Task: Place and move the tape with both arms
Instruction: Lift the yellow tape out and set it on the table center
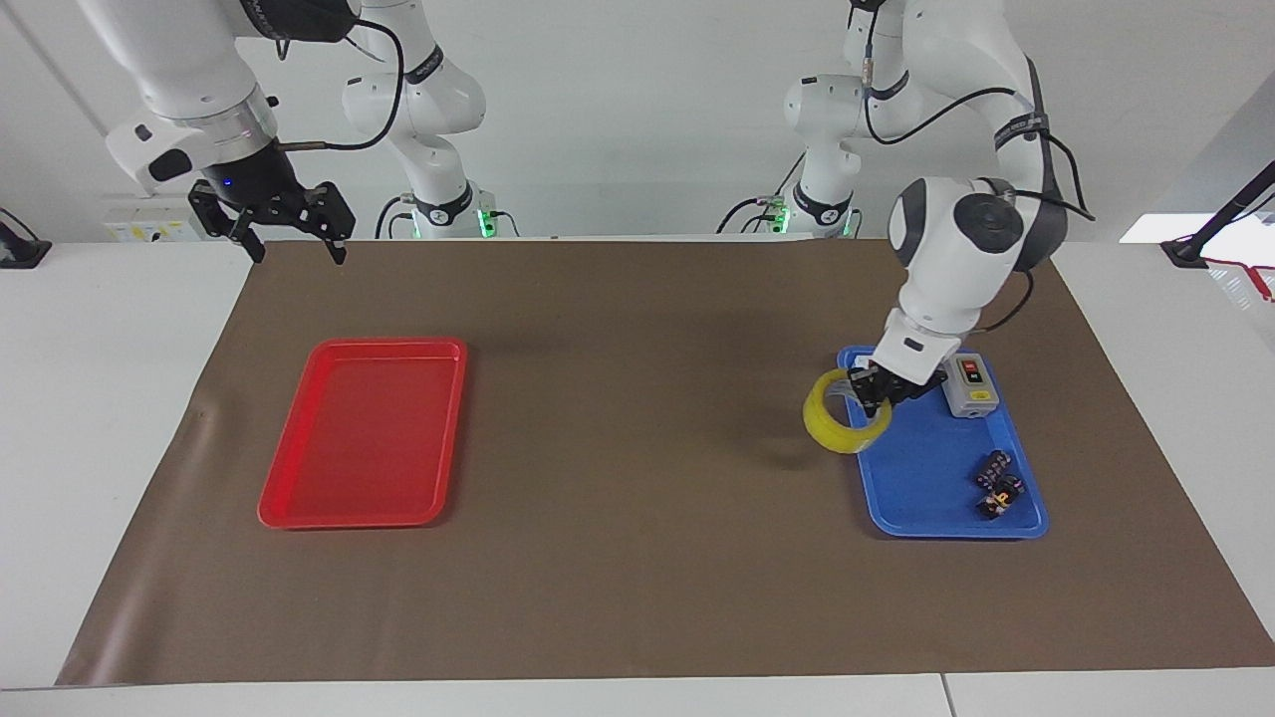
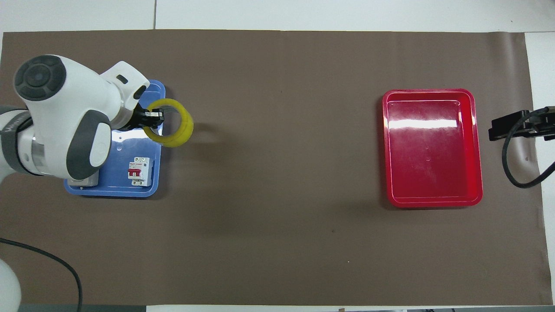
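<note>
While the left pincer (image 1: 877,396) grips the translucent yellow tape roll (image 1: 842,423) above the blue plastic tray's (image 1: 931,498) 3 o'clock rim, seemingly mid-carry, next comes centre-bench placement; right pincer (image 1: 289,237) waits wide open.

A blue tray (image 1: 926,498) holds a switch box (image 1: 969,384), a breaker (image 2: 140,170) and small dark parts (image 1: 999,483); a red tray (image 1: 369,433) lies well apart from it.
</note>
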`<state>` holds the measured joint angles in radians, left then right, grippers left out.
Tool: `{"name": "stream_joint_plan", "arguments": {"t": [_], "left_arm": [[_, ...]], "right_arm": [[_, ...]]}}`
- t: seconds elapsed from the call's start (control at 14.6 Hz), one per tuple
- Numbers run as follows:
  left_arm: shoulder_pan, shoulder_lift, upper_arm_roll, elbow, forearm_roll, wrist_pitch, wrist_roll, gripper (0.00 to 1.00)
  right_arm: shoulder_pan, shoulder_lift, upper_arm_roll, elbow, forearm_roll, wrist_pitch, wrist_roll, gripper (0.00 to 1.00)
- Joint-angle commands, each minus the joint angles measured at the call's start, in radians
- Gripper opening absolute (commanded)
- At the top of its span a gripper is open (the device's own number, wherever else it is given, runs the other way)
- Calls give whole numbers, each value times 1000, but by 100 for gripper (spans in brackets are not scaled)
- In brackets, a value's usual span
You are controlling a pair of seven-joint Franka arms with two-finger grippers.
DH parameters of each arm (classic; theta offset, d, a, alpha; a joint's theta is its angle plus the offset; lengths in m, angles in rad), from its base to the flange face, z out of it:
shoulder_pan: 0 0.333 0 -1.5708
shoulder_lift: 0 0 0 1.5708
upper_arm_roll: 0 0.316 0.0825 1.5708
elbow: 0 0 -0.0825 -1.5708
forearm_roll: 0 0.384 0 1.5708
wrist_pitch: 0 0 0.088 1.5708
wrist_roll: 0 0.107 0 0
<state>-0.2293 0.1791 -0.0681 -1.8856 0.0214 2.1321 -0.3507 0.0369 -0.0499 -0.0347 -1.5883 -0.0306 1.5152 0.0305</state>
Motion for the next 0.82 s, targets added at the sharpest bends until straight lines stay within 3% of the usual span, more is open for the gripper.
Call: {"name": "stream_joint_plan", "arguments": {"t": [0.0,0.21,0.55,0.76], "left_arm": [[-100,25,11,-17,25,102,-201,0],[-195,68,11,-7,25,204,-345,0],[-326,198,14,83,110,206,-502,0],[-347,212,11,82,153,209,-557,0]], "right_arm": [[-9,-19,3,-27,15,20,-18,100],[-9,-19,3,-27,15,20,-20,100],[-9,-19,3,-25,15,20,-18,100],[-9,-19,3,-27,15,20,-18,100]]}}
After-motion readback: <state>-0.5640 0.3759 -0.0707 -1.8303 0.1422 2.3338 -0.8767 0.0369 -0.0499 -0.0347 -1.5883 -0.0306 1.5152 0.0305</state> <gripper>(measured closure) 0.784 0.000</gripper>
